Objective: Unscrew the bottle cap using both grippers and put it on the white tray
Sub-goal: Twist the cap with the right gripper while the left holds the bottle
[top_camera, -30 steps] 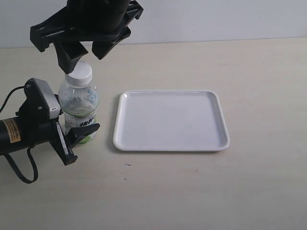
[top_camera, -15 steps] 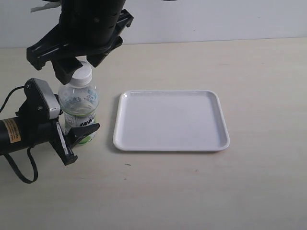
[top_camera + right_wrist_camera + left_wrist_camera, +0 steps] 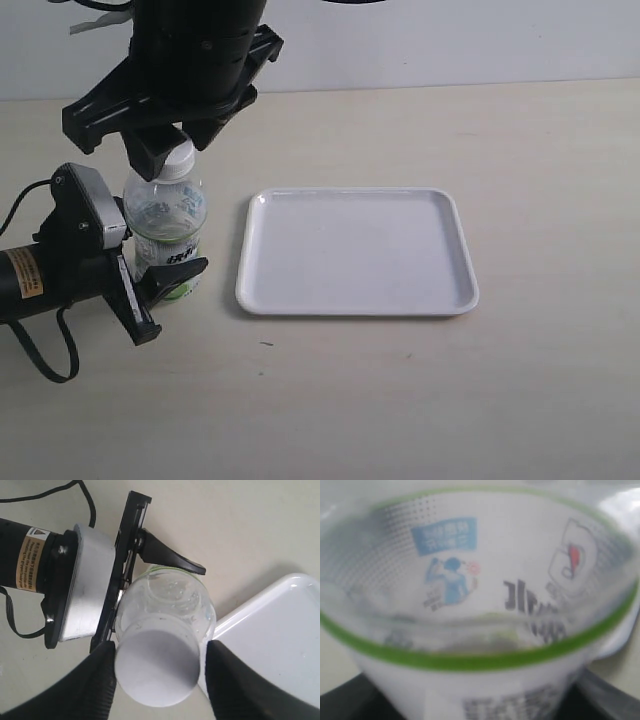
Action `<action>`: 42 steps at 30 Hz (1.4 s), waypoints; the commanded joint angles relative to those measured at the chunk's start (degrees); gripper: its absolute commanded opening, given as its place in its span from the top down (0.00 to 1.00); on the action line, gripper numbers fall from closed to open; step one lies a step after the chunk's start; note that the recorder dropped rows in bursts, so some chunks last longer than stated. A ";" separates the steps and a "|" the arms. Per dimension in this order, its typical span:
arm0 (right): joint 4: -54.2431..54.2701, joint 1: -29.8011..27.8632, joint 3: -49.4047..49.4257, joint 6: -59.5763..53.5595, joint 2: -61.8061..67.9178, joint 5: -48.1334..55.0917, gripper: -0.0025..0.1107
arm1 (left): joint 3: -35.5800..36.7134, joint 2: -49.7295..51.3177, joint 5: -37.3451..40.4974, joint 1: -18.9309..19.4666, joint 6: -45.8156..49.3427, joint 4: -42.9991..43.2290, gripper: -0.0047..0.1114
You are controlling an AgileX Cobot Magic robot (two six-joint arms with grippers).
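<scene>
exterior: bottle (image 3: 165, 225) upright just left of white tray (image 3: 440, 290), not touching. left gripper (image 3: 168, 268) clamps its lower body. right gripper (image 3: 176, 150) sits over bottle cap (image 3: 183, 160).
left wrist: label (image 3: 470, 580) fills view, blurred.
right wrist: fingers (image 3: 100, 680) flank the cap, which is on the neck; cannot tell if they are pinching.

Seven things in view, of six kinds.
There is one pale beige tabletop (image 3: 520, 380), one small clear plastic drink bottle (image 3: 166, 225) with a white-and-green label, one round white plastic screw cap (image 3: 156, 672), one flat glossy white rectangular tray (image 3: 357, 255), one black cable (image 3: 40, 365), and two black robot grippers, the large right gripper (image 3: 177, 148) and the smaller left gripper (image 3: 158, 295), each with two fingers (image 3: 100, 680).
</scene>
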 commanded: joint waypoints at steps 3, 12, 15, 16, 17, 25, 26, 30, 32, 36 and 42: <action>-0.69 0.09 -1.39 0.78 -0.42 0.33 0.53 | -0.09 -0.76 -0.64 0.07 0.07 -0.13 0.96; -0.58 0.09 -1.38 1.33 -0.31 0.90 0.59 | -0.09 -0.76 -0.64 0.07 0.06 -0.02 0.96; -0.58 0.09 -1.38 1.47 -0.31 0.90 0.73 | -0.09 -0.76 -0.64 0.07 0.06 -0.02 0.96; -0.58 0.09 -1.38 1.47 -0.31 0.90 0.79 | -0.09 -0.76 -0.64 0.07 0.06 -0.02 0.96; -0.58 0.09 -1.38 1.47 -0.31 0.90 0.85 | -0.09 -0.76 -0.64 0.07 0.06 -0.02 0.96; -0.58 0.09 -1.38 0.03 -0.31 0.90 0.98 | -0.09 -0.76 -0.64 0.07 -0.04 -0.03 0.96; -0.58 0.09 -1.38 -0.83 -0.31 0.90 0.98 | -0.09 -0.76 -0.64 0.07 -0.16 -0.03 0.96; -0.58 0.09 -1.38 -4.54 -0.31 0.79 0.98 | -0.09 -0.76 -0.64 0.07 -0.62 -0.03 0.96; -0.58 0.09 -1.38 -6.95 -0.31 0.99 0.98 | -0.09 -0.76 -0.75 0.07 -1.68 -0.03 0.96; -0.46 0.09 -1.38 -11.85 -0.31 1.84 0.98 | -0.09 -0.76 -0.75 0.07 -1.66 -0.42 0.96; -0.22 0.09 -1.38 -21.39 -0.31 1.95 0.98 | -0.09 -0.76 -0.87 0.07 -1.77 -0.42 0.96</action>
